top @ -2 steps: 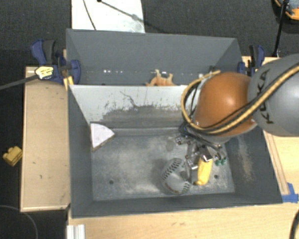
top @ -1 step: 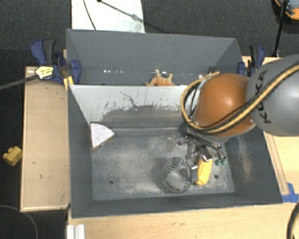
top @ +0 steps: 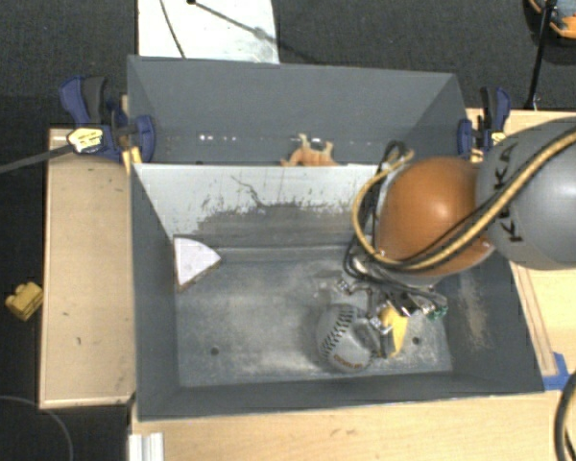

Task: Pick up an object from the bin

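My gripper [top: 378, 305] is low over the front right part of the bin floor, under the arm's orange cover. Just below and left of it lies a rounded grey thing [top: 338, 346] with a black-and-white toothed strip along its left edge. The gripper's body touches or overlaps its upper right side. A small yellow piece [top: 396, 327] shows right beside the gripper; I cannot tell whether it is held or lies on the floor.
A white triangular piece [top: 194, 258] lies at the far left of the bin floor, against the sloped wall. A small orange thing [top: 307, 151] sits high at the back wall. The arm and its cables cover the bin's right side.
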Tool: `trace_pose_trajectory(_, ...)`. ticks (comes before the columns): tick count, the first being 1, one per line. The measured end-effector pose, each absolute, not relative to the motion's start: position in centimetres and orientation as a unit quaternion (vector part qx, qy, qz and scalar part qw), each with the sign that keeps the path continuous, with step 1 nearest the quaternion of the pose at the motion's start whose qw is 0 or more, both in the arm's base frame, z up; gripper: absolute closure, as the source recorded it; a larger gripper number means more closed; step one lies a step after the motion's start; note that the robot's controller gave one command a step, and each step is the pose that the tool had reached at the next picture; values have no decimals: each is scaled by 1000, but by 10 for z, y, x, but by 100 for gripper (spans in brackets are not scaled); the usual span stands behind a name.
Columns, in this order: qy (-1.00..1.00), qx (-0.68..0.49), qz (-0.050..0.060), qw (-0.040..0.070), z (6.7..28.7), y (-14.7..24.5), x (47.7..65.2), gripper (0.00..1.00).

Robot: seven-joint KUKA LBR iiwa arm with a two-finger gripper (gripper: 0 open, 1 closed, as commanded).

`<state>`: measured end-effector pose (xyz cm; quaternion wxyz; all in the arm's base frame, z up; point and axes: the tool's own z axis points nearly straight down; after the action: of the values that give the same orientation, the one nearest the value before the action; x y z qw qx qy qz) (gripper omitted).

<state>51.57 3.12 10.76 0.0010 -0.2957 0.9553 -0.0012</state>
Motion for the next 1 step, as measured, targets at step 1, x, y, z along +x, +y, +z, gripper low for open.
trace_pose_trajectory(1, 985, -172, -2, 5, 79, 14, 503, 100)
